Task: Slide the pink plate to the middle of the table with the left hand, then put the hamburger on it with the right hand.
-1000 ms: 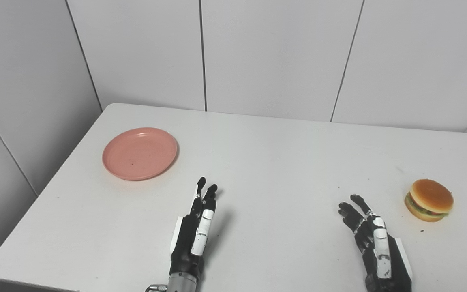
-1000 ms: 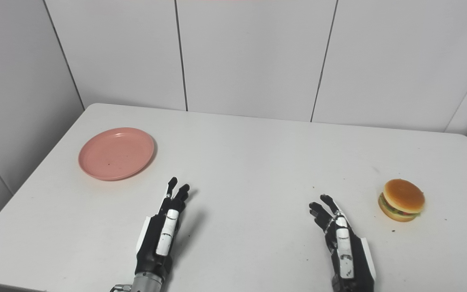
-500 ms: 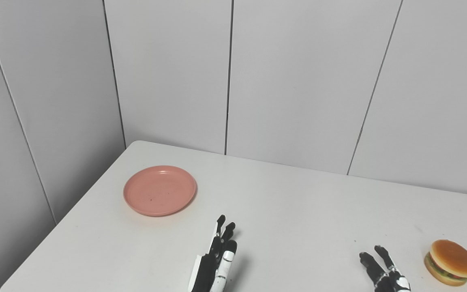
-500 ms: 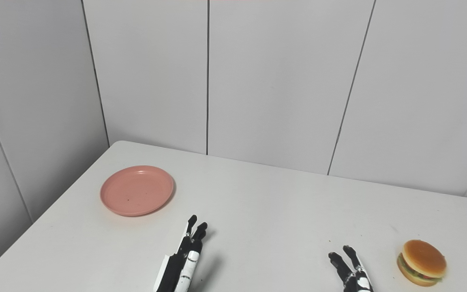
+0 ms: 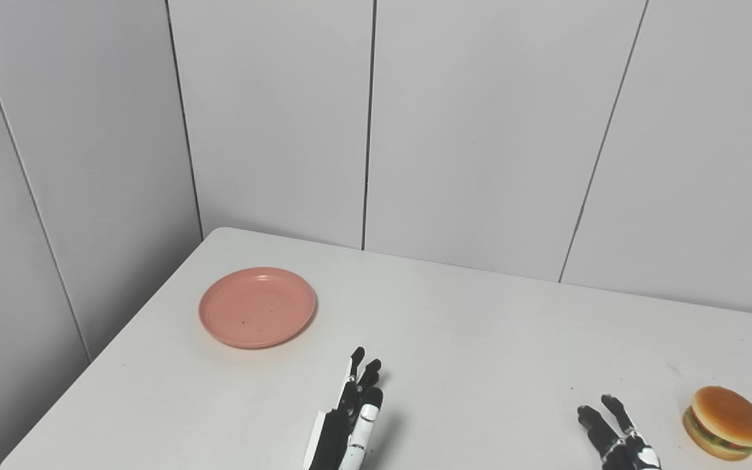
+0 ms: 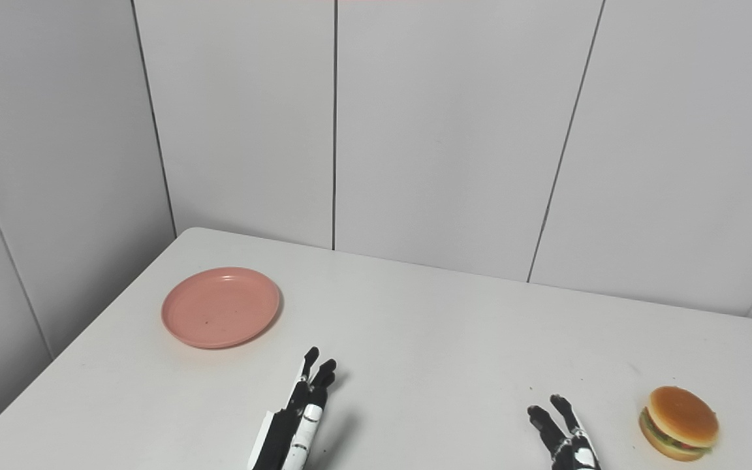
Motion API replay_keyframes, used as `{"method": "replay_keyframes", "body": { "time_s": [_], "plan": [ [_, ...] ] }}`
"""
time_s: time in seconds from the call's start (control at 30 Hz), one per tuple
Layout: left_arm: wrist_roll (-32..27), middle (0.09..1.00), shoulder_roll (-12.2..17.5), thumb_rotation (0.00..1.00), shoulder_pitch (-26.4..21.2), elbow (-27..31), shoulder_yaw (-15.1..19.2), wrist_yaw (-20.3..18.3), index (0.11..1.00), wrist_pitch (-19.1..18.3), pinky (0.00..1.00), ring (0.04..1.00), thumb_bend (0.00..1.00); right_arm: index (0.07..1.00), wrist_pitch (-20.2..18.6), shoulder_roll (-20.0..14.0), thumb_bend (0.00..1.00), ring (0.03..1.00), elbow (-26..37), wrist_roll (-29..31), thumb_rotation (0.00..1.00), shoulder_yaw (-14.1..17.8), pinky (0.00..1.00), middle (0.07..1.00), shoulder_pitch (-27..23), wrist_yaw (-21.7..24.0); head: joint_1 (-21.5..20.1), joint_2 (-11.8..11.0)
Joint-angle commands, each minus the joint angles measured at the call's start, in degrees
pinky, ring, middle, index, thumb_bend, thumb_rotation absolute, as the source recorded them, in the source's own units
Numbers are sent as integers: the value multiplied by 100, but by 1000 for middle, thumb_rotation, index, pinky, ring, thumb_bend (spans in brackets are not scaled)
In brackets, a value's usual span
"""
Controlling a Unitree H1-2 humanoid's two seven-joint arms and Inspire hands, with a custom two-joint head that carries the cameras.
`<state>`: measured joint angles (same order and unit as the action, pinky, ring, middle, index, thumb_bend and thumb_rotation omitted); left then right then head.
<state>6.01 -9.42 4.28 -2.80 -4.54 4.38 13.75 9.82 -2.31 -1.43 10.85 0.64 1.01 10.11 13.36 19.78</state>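
A pink plate [image 5: 257, 307] lies empty on the left part of the white table [image 5: 467, 339]. A toy hamburger [image 5: 724, 423] sits near the right edge. My left hand [image 5: 350, 418] is open, fingers straight and close together, low over the table to the right of and nearer than the plate, apart from it. My right hand [image 5: 614, 436] is open with fingers spread, left of the hamburger and not touching it. Both hands are cut off by the bottom edge. The plate [image 6: 220, 307] and hamburger [image 6: 678, 423] also show in the right eye view.
Grey wall panels [image 5: 376, 130] stand close behind the table and along its left side. The table's left edge runs diagonally near the plate. A wide bare stretch of tabletop lies between the plate and the hamburger.
The camera tilted up between one second and half a second ago, so everything sits lower in the picture. The left hand, plate and hamburger have not moved.
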Motion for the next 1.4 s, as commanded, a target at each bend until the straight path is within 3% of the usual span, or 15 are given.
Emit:
{"method": "replay_keyframes", "body": {
  "time_s": [0.0, 0.23, 0.43, 0.7, 0.83, 0.93, 1.03, 1.37],
  "plan": [
    [-108, 946, 36, 915, -47, -294, -3, -71, 998, -134, 1000, 962, 585, 906, -187, -126, 760, 881, -702, -109, 1000, 115, 969, 828, -67, -147, -35, 10],
    [-434, 933, 222, 906, -191, 294, 148, -171, 990, -330, 1000, 951, 654, 892, -240, 19, 766, 861, -590, -236, 1000, 24, 952, 810, -2, -233, -256, 41],
    [-618, 896, 418, 872, -783, 729, 401, -170, 901, -498, 960, 916, 792, 873, -165, 53, 794, 833, -617, -312, 1000, -15, 902, 803, -12, -298, -262, 35],
    [-746, 874, 782, 875, -1602, 949, 685, -226, 822, -784, 950, 902, 922, 864, -190, 103, 790, 843, -646, -319, 1000, -27, 906, 797, -46, -313, -333, 3],
    [-667, 867, 936, 877, -1918, 1015, 802, -167, 813, -885, 940, 898, 932, 865, -222, 125, 790, 845, -655, -323, 1000, -28, 911, 796, -61, -327, -350, -8],
    [-621, 865, 1076, 900, -2078, 1014, 876, -176, 818, -867, 894, 883, 901, 866, -216, 126, 777, 846, -669, -318, 1000, -36, 908, 798, -68, -323, -353, -21],
    [-702, 873, 1284, 896, -2269, 919, 1028, -201, 827, -885, 948, 902, 931, 868, -233, 133, 767, 849, -679, -287, 1000, -38, 914, 800, -74, -308, -362, -27],
    [-957, 862, 2088, 915, -2914, -126, 1575, -245, 838, -470, 922, 877, 961, 864, -205, 157, 756, 847, -747, -318, 1000, -46, 910, 800, -95, -328, -408, -50]
  ]
}}
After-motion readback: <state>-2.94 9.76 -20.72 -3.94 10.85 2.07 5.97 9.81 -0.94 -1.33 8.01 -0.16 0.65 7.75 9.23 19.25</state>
